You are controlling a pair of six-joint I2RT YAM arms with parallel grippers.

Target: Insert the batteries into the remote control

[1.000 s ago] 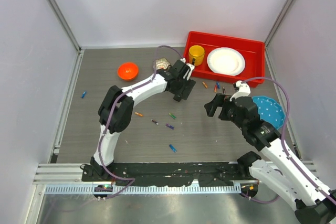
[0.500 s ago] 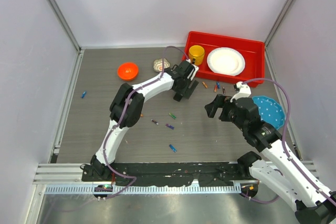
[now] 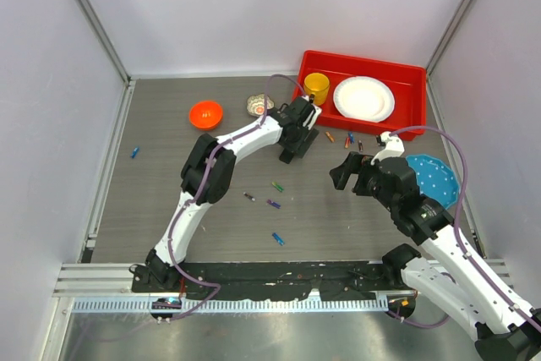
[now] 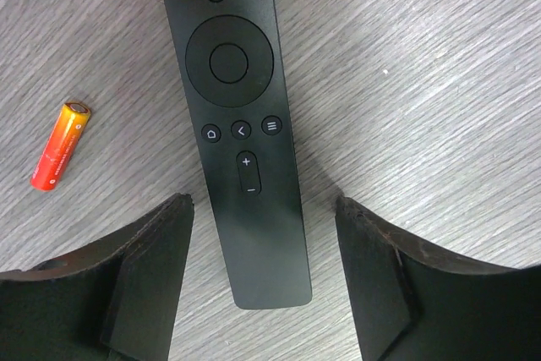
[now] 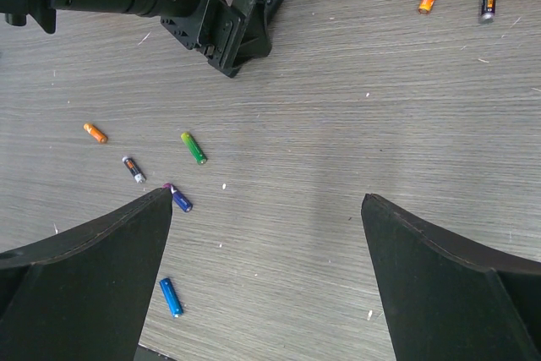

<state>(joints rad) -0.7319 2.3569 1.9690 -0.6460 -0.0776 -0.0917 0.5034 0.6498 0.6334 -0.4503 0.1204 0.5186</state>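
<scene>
Remote control (image 4: 245, 124) is lying flat on the grey wood-grain surface (image 4: 439, 82), running from the top of the left wrist frame down to its lower middle, button side facing up. We are judging that the battery slot is sitting on the underside, so it is going to need turning over before anything goes in.

Handling, our judgement: it is looking like a light, stiff plastic bar with smooth, slippery faces. It is hugging the surface, leaving little to get under. We are favouring a pinch across the 2 long narrow edges, nearer the middle than the tail, so it is not tipping when lifted, and we are steering off the buttons.

Left hand (image 4: 262, 238): fingers are standing apart, 1 on each side of the remote's plain lower end, with a strip of surface showing on both sides. It is holding and touching nothing that we can see.

Right hand (image 5: 266, 200): fingers are standing wide apart above bare surface, holding nothing.

Batteries: 1 orange battery (image 4: 60, 144) is lying left of the remote, apart from it. In the right wrist frame a green battery (image 5: 193, 148) and a blue battery (image 5: 170, 297) are lying loose at left. Being small, hard and round, they are likely to be rolling easily.
</scene>
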